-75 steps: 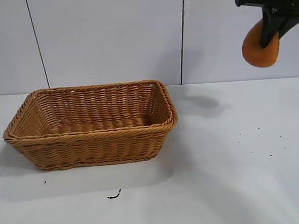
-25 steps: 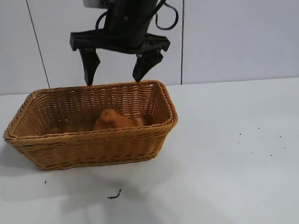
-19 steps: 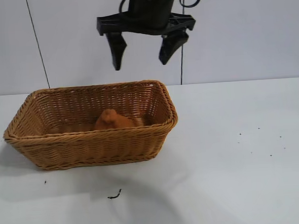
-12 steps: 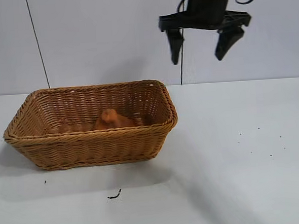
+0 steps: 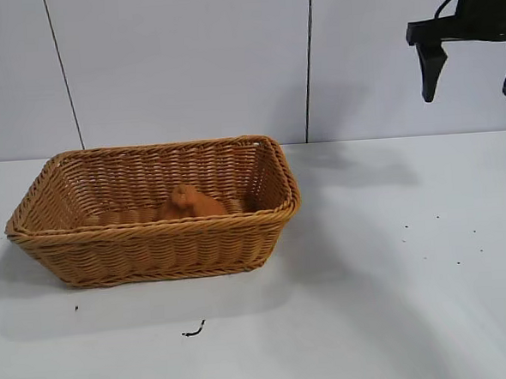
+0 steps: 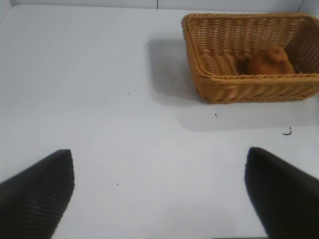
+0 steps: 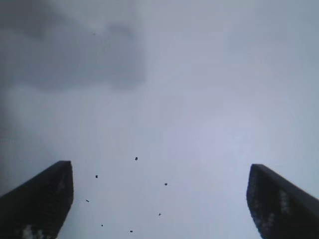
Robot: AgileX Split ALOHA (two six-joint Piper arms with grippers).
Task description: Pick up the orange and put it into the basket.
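Observation:
The orange [image 5: 190, 202] lies inside the tan wicker basket [image 5: 276, 212] at the table's left, its knobby neck up. It also shows in the left wrist view [image 6: 270, 61], in the basket [image 6: 214, 89]. My right gripper [image 5: 471, 97] is open and empty, high above the table at the far right, well clear of the basket. In the right wrist view its gripper [image 7: 159, 169] is open over bare table. My left gripper [image 6: 160, 158] is open and empty, away from the basket; it does not show in the exterior view.
The white table [image 5: 397, 301] carries small dark specks at the right [image 5: 458, 263] and a dark scrap [image 5: 193, 331] in front of the basket. A panelled wall stands behind.
The right gripper carried the orange from the upper right to above the basket, let it go there, then moved up and back to the far right, open and empty.

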